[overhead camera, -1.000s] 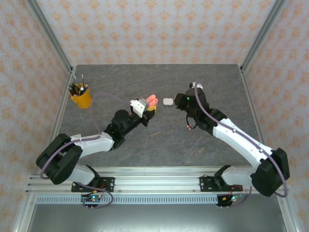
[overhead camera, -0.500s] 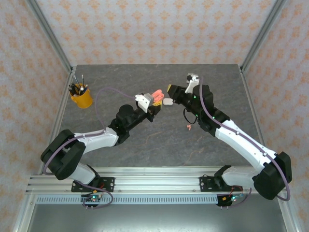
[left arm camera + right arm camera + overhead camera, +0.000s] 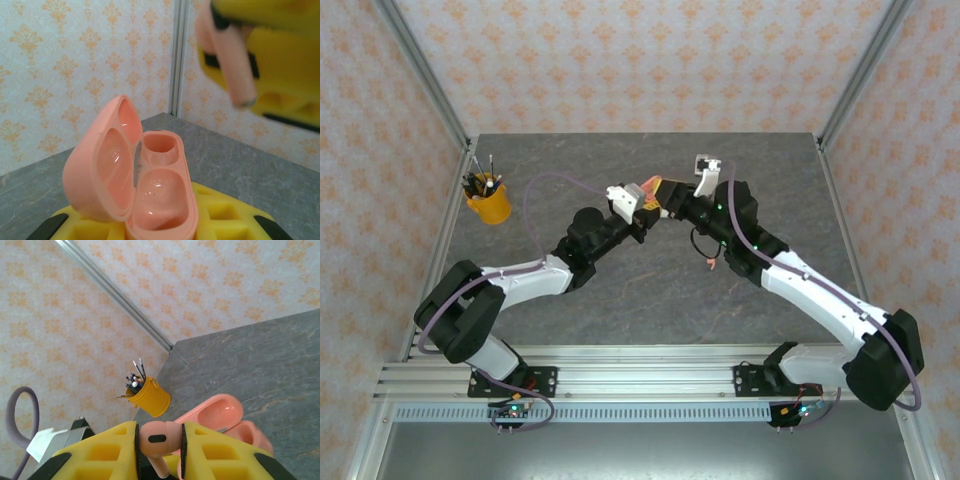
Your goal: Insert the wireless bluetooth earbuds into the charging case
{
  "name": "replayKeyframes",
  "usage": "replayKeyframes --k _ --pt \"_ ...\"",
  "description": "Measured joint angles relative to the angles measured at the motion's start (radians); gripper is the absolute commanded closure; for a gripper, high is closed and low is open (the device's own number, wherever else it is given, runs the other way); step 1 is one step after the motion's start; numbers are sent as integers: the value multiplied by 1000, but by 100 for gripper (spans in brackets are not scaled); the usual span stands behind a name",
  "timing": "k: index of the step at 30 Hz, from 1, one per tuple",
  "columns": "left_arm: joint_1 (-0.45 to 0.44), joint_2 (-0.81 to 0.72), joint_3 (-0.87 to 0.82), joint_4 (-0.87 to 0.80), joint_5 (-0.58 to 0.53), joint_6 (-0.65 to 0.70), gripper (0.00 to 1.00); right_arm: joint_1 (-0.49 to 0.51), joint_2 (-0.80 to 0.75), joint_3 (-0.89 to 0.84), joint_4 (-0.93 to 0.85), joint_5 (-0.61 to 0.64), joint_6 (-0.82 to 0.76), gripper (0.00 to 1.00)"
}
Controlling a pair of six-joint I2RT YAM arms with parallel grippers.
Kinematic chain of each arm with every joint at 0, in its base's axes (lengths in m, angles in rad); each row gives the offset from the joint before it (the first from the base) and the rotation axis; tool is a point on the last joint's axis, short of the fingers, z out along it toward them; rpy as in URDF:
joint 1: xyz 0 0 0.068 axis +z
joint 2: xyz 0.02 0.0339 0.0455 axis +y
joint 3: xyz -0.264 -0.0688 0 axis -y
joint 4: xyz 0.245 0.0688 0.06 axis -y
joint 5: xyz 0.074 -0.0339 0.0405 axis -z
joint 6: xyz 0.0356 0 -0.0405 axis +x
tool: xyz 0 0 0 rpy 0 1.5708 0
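Bench (image 3: 620, 290) of grey stone pattern is seen from above in the top external view, with both arms reaching to the upper centre of the frame. The left gripper (image 3: 642, 198) is closed on a coral-pink charging case (image 3: 645, 190). The right gripper (image 3: 666, 192) is seen just beside it, to its right. A loose earbud (image 3: 708, 264), small and coral-pink, is seen lying on the bench right of centre, under the right arm. A yellow cup (image 3: 488, 207) of pens (image 3: 483, 183) is stood at the left edge.

In the left wrist view, the case is shown open at the lower centre, clamped between the left fingers (image 3: 220, 220), which are yellow. Its lid is tilted to the left and both wells are showing. At the upper right, a held earbud (image 3: 230, 60), also coral-pink, is gripped stem-down by the right gripper, above the case and apart from it.

In the right wrist view, the held earbud is seen clamped between the right fingers (image 3: 100, 450) at the bottom centre. The open case is found just beyond it at the lower right, and the cup is placed left of the case.
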Motion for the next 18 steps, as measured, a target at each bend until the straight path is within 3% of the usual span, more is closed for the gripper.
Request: replayKeyframes --k 18 --pt "0 0 19 -28 0 -1 100 6 61 0 28 -11 -11 76"
